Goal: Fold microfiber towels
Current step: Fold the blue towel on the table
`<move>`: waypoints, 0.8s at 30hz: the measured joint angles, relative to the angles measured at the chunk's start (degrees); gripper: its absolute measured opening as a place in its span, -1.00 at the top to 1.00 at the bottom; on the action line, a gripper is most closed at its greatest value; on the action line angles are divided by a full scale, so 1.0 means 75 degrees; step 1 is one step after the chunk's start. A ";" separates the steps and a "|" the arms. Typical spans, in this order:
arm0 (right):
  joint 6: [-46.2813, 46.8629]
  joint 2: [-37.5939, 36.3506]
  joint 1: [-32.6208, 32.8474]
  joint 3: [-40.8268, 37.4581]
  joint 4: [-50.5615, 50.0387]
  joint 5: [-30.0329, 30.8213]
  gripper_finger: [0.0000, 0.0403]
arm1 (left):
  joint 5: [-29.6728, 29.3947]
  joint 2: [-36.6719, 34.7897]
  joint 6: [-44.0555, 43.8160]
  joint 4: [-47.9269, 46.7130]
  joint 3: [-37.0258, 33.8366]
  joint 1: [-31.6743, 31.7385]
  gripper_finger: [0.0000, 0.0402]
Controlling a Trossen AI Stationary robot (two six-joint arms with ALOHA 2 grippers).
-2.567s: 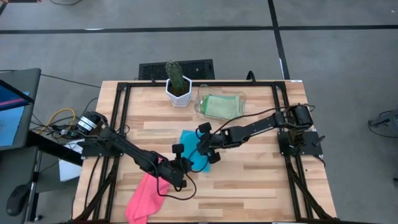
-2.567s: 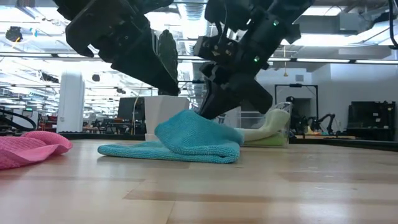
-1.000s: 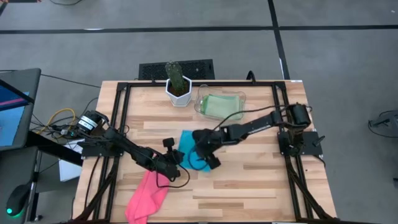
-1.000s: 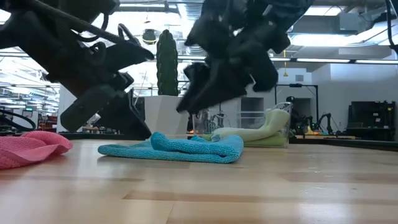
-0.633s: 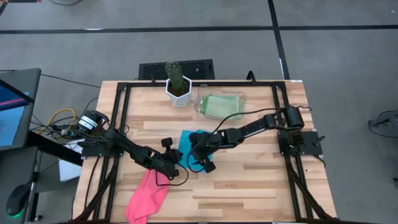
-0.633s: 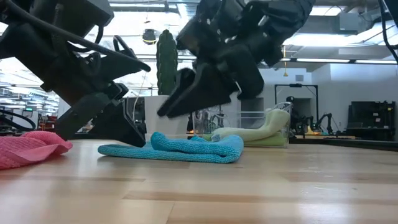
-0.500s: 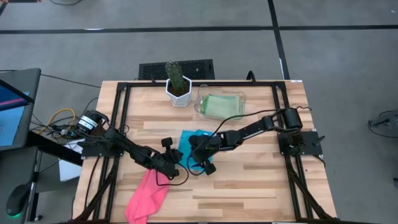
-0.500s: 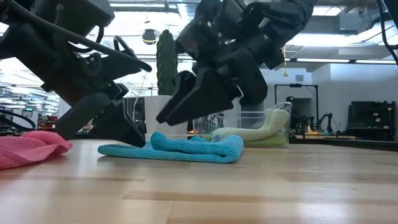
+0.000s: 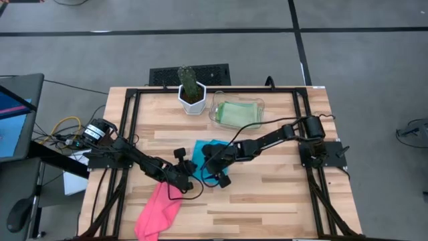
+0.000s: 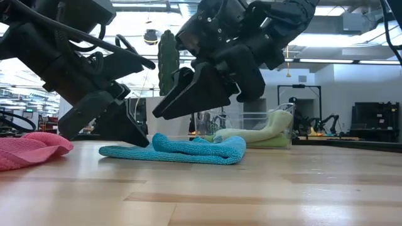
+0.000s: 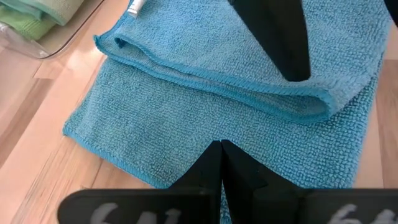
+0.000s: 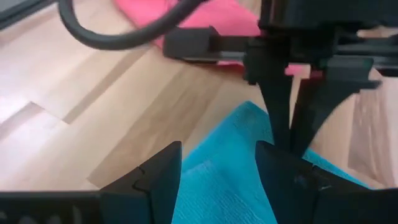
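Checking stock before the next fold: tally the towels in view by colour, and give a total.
Turquoise towel, on the table between the grippers: 1
Pink towel, at the near left edge: 1
Light green towels, stacked in the clear tray: at least 1; the low view suggests 2 layers, though the count is uncertain
Total: 3 clearly visible, possibly 4

The turquoise towel (image 11: 205,81) is looped microfiber cloth, matt and nubby, with a stitched hem. The pink towel (image 9: 158,211) is soft matt cloth. The table (image 9: 267,194) is pale planked wood with a satin sheen (grain visible). The tray (image 9: 257,106) is clear glossy plastic. The pot (image 9: 192,100) looks smooth white.
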 joint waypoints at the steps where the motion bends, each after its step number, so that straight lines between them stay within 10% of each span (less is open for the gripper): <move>1: 0.0008 0.0099 -0.0003 0.0001 0.0153 -0.0039 -0.14 | 0.0000 0.0000 -0.0005 0.0000 0.0000 0.0000 1.00; 12: 0.0402 0.0735 -0.0072 0.0087 0.0197 -0.0048 -0.04 | 0.0112 -0.0002 0.0045 0.0062 0.0003 0.0000 1.00; 24: 0.0606 0.0592 0.0067 0.0087 -0.0364 -0.0051 0.84 | 0.0108 -0.0003 0.0090 0.0052 0.0003 0.0003 1.00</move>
